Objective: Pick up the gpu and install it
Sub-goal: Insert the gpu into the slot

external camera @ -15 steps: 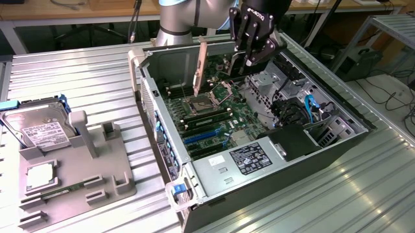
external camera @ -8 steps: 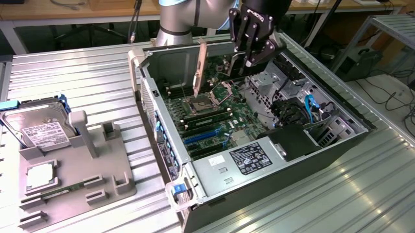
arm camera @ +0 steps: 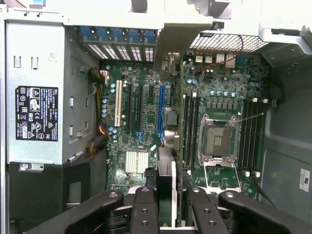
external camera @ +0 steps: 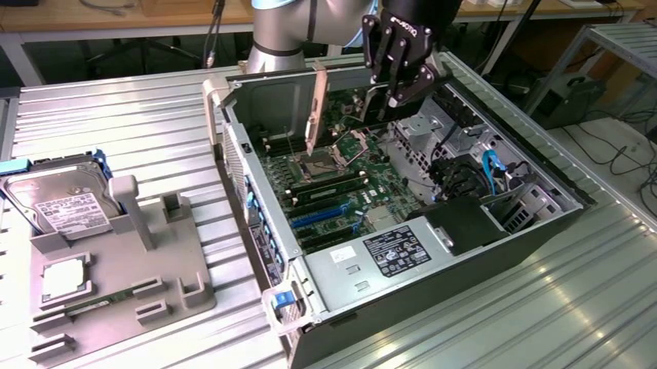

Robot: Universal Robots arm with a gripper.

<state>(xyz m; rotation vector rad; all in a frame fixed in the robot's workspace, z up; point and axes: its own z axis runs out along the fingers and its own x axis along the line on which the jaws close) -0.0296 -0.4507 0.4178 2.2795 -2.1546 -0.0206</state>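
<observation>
Gpu (external camera: 317,108) held on edge in the jaws: a thin black card, hanging upright inside the open computer case (external camera: 493,284), above the motherboard (external camera: 339,192). From the exterior view, its pale metal bracket runs down one end as a long narrow strip, the lower tip hanging near the processor socket (external camera: 316,161). The other end of the card sits under the gripper (external camera: 393,100).

From the wrist view the gpu (arm camera: 165,180) is seen edge-on, a slim dark slab with a pale stripe along one side. It reaches away from the gripper (arm camera: 171,204) to the grey bracket (arm camera: 173,44) at the far end. The jaws are clamped on the card, one on each face. Below, its line falls just beside the long blue slot (arm camera: 161,112), between that slot and the memory slots next to the processor socket (arm camera: 217,141). The blue slot itself lies bare.

The case lies on its side on the ribbed metal table (external camera: 134,123), with a grey power supply (external camera: 395,254) bearing a black label at its near end. Toward the table's edge on the exterior view's left stands a grey holder (external camera: 123,254) with a silver hard drive (external camera: 61,200) propped in it — well apart from the case.
</observation>
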